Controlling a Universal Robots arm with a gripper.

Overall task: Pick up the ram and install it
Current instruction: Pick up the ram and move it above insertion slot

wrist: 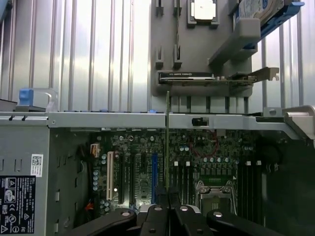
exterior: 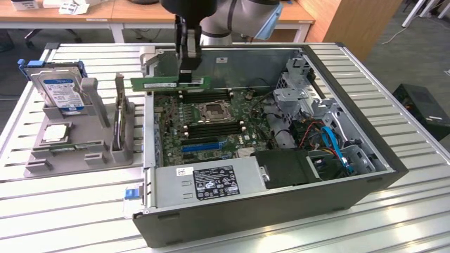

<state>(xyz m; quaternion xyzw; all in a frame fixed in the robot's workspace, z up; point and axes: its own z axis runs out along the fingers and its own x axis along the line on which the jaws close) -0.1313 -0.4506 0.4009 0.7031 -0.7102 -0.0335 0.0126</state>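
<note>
Exterior view shows the gripper (exterior: 187,78) pointing straight down over the open computer case (exterior: 365,174). Its two fingers are pressed together on the ram (exterior: 165,83), so the ram is held and lifted. The green stick is level, with its long side running across the exterior view. It sticks out of the gripper further toward the exterior view's left than toward the right.

The ram is not seated in any slot. It hangs over the middle of the motherboard (exterior: 246,139), and the black memory slots (exterior: 204,97) lie just under the gripper. The CPU socket (exterior: 213,111) is below the gripper and a little farther from the camera. The blue long slot (exterior: 200,146) and the power supply (exterior: 211,182) are nearer.

Well apart from the gripper, to the exterior view's left and outside the case, stands a grey holder (exterior: 77,145). It carries a hard drive (exterior: 60,90), a square silver CPU chip (exterior: 56,133) and an upright card (exterior: 124,118).

In the wrist view the ram (wrist: 168,132) is seen from its edge, as a thin green line going away from the gripper (wrist: 170,196). The black fingers (wrist: 157,214) meet around its near end. The CPU socket (wrist: 216,191) lies beside the gripper and the blue slot (wrist: 154,174) on its other side.
</note>
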